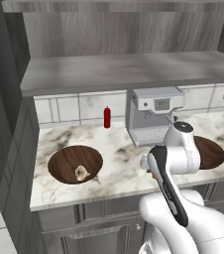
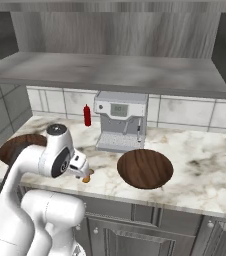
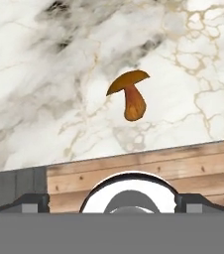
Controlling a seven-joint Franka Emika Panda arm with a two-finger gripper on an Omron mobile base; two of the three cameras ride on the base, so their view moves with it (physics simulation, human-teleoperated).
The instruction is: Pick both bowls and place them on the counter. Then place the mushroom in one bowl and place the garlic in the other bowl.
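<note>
Two dark wooden bowls are sitting on the marble desk (image 1: 119, 171) in the left base view: the left bowl (image 1: 75, 163) is holding the pale garlic (image 1: 81, 172), and the right bowl (image 1: 209, 152) is lying half hidden behind the arm. A red bottle (image 1: 107, 117) and a coffee machine (image 1: 152, 115) are standing at the tiled back wall, under the grey shelf (image 1: 124, 72).

From the right base view, the empty bowl (image 2: 145, 168) is resting in front of the coffee machine (image 2: 120, 127), and the other bowl (image 2: 20, 146) is peeking out behind the arm's elbow. The claw (image 2: 83, 172) is hanging low over the desk's front edge, and a speck of orange, the mushroom (image 2: 86, 178), is showing just under it, between the two bowls.

Through the hand view, the mushroom (image 3: 130, 95) is lying on the marble ahead of the claw and near its centre line, well apart from the finger tips, with the cap tipped up and left and the stem running down and slightly right. The claw is standing wide, holding nothing. Judging from this, the coming move is calling for a straight advance onto the mushroom, then a carry to the empty bowl.
</note>
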